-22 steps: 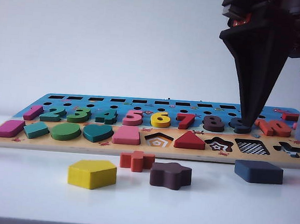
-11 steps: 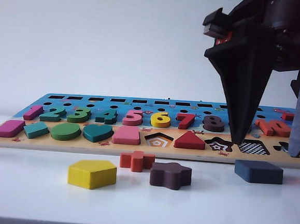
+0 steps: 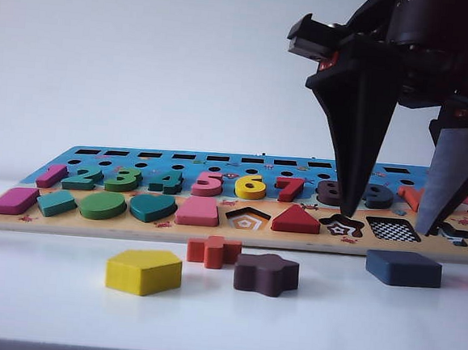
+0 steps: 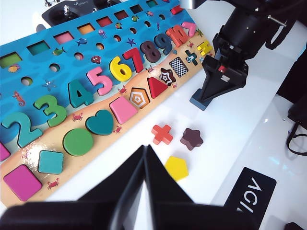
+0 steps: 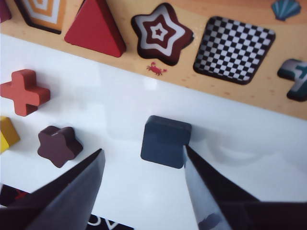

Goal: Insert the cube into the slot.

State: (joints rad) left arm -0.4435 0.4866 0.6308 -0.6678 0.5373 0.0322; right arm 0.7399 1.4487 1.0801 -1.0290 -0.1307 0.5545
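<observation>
- The cube, a flat navy square block, is lying on the white table just in front of the puzzle board, apart from it and not held.
- The slot, the square cut-out with the checkerboard bottom, is sitting empty in the board's front row, between the star cut-out and the cross cut-out; the cube is lying near it, on the table side.
- My right gripper is hovering above the cube with its jaws spread apart; in my right wrist view one finger is showing on each side of the block, neither touching it.
- My left gripper is hanging well apart over the table's near side, its fingertips pressed together on nothing.
- The red cross block, brown star block and yellow pentagon block are lying loose on the table.
</observation>
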